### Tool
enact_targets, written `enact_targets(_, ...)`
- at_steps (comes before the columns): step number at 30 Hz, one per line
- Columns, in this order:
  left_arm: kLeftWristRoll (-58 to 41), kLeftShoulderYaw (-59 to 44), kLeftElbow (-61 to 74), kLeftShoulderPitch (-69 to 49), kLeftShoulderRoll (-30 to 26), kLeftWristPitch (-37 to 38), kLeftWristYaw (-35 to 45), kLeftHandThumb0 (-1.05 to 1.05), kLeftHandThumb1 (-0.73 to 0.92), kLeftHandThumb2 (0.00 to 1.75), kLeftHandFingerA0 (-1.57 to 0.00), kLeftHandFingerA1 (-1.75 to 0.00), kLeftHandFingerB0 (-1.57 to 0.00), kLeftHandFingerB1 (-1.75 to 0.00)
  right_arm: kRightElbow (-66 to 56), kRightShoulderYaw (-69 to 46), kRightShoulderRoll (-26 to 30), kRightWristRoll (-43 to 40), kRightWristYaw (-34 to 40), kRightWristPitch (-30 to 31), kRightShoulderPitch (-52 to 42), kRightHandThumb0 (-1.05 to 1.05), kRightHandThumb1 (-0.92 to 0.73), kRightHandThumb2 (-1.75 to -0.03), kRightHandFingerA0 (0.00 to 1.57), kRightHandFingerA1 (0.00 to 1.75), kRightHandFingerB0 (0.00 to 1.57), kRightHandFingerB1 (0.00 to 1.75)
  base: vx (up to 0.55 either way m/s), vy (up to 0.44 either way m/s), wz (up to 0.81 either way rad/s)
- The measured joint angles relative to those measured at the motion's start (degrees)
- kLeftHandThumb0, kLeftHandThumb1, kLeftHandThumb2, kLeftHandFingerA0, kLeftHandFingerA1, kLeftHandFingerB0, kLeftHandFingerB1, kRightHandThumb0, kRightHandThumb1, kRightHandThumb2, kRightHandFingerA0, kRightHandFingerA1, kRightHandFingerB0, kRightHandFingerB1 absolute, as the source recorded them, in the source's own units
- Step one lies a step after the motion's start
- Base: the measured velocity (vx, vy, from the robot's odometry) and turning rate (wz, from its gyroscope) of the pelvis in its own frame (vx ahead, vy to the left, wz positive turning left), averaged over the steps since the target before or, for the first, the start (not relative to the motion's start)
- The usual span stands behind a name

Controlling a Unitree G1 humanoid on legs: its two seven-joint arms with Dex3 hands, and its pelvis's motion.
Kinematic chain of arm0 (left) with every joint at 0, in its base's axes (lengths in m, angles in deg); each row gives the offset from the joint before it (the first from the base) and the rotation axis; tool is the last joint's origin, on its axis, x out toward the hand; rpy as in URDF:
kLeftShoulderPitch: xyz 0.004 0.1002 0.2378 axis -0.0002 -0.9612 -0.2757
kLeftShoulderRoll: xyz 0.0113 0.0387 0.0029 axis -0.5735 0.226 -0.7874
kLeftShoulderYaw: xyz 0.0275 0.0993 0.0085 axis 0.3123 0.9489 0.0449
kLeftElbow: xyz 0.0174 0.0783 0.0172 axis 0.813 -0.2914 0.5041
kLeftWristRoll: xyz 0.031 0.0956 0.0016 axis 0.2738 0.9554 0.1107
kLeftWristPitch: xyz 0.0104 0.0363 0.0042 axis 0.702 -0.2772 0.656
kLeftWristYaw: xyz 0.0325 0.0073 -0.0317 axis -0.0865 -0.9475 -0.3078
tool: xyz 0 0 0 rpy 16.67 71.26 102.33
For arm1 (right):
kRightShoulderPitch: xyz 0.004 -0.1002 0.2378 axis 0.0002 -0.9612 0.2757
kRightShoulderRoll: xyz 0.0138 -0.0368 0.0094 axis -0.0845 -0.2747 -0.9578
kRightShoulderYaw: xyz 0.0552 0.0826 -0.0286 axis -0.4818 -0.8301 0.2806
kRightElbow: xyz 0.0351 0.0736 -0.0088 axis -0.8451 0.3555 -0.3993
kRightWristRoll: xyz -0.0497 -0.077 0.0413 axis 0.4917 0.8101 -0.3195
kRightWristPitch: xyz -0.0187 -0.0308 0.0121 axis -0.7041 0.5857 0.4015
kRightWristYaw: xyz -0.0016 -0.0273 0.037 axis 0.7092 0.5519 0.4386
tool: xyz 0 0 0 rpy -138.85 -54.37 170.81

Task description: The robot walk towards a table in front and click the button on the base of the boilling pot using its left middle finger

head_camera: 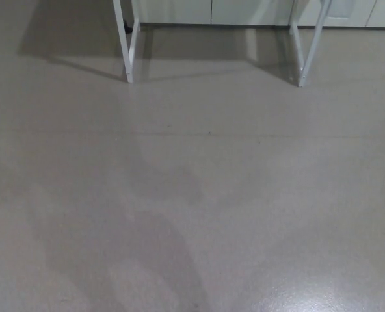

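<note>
Grey floor [199, 195] fills almost the whole head view, smooth and slightly glossy, with a bright sheen at the lower right and soft shadows spreading across the lower left and middle. At the top edge stand white metal legs: a left pair [126, 45] and a right pair [304, 49], each pair meeting near the floor in a narrow V. They most likely belong to the table named in the task, though its top is cut off above the picture, so the surface itself cannot be seen. Behind the legs runs a pale wall or cabinet front [244, 12] with thin vertical seams. Neither of the robot's hands shows anywhere, so whether their fingers are spread or pressed together cannot be told. The boiling pot and the button on its base are also out of view; judging by the task, they should sit up on the surface above the legs, but which way the pot faces, how its long axis lies, and on which side of the base the button sits cannot be made out. By the look of things the task is in its early part: the robot is on the approach, with open floor between it and the legs. Left to do are closing that gap, bringing the pot into view, raising the left arm and pressing the button with the middle finger.
</note>
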Motion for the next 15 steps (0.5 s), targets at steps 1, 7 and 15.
enact_targets(1, -0.02, 0.00, 0.10, -0.03, 0.00, 0.00, 0.00, -0.38, 0.42, 0.65, -0.58, -0.52, -0.37, -0.43, 0.01, 0.05, 0.09, 0.06, 0.01, 0.00, 0.05, -0.06, -0.55, -0.93, 0.44, 0.62, 0.15, 0.48, 0.00, 0.000, 0.00)
enact_targets(7, -0.06, 0.17, 0.32, 0.29, -0.25, 0.59, 0.08, -0.38, 0.42, 0.66, -0.56, -0.52, -0.35, -0.42, -0.16, 0.40, 0.86, 0.28, 0.06, -0.08, 0.09, -0.05, -0.55, -0.93, 0.44, 0.63, 0.15, 0.48, -0.05, -0.039, 0.13)
enact_targets(15, -0.06, 0.25, -0.38, -0.07, -0.11, 0.56, 0.22, -0.38, 0.42, 0.66, -0.57, -0.52, -0.36, -0.43, -0.18, 0.82, 1.45, 0.64, 0.27, 0.01, -0.02, -0.05, -0.55, -0.92, 0.47, 0.64, 0.15, 0.48, 0.06, 0.138, -0.03)
